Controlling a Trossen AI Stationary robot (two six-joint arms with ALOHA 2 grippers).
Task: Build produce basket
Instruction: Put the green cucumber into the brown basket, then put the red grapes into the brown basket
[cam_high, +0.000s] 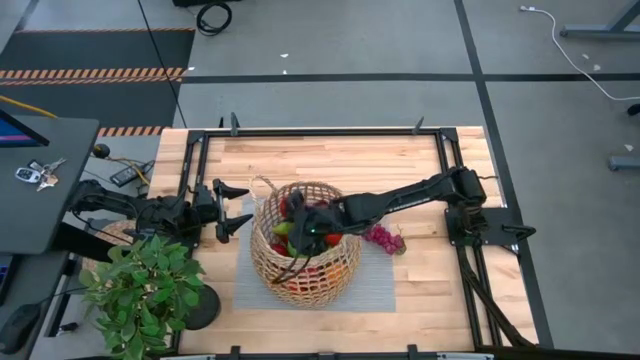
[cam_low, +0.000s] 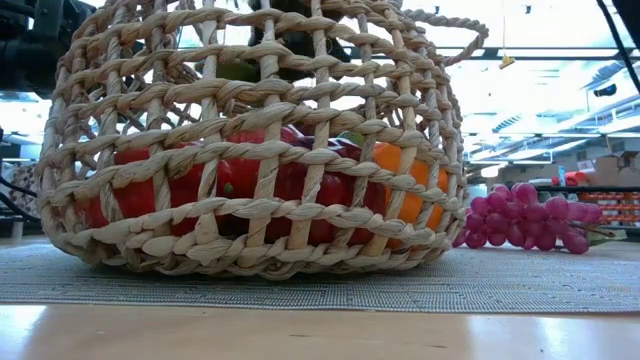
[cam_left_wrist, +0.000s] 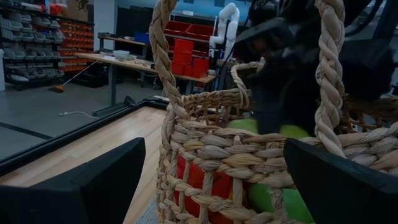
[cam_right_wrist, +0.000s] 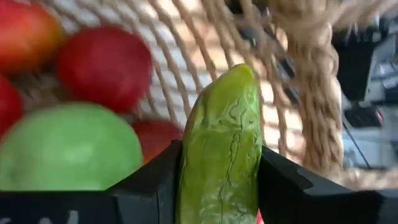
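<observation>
- Currently the right gripper (cam_right_wrist: 219, 186) is over the mouth of the round tan open-weave wicker basket (cam_high: 340, 278), its two dark fingers clamped on a long wrinkled green vegetable (cam_right_wrist: 222, 143) — a pepper, by its look. It hangs above the produce already inside: a green apple (cam_right_wrist: 68, 146) and red fruits (cam_right_wrist: 104, 65).
- Letting go from this height could make the piece bounce off the rounded apple and roll toward the rim; the heap looks fairly full, so a lower release seems safer.
- Close beside the held piece runs the twisted loop handle (cam_right_wrist: 314, 74) and the woven wall. A sideways drift of the wrist could snag a finger in the weave and drag or tip the basket, which sits on a grey woven mat (cam_high: 380, 295) on the pale wooden table (cam_high: 330, 155).
- On the basket's other side waits the left gripper (cam_high: 243, 205), jaws spread wide, just beside the near handle (cam_left_wrist: 163, 68) — any advance could shove the basket under the right arm.
- Outside on the mat, just beside the basket, lies a bunch of purple-pink grapes (cam_low: 525, 215). Swinging out that way, the right arm could knock them farther off.
</observation>
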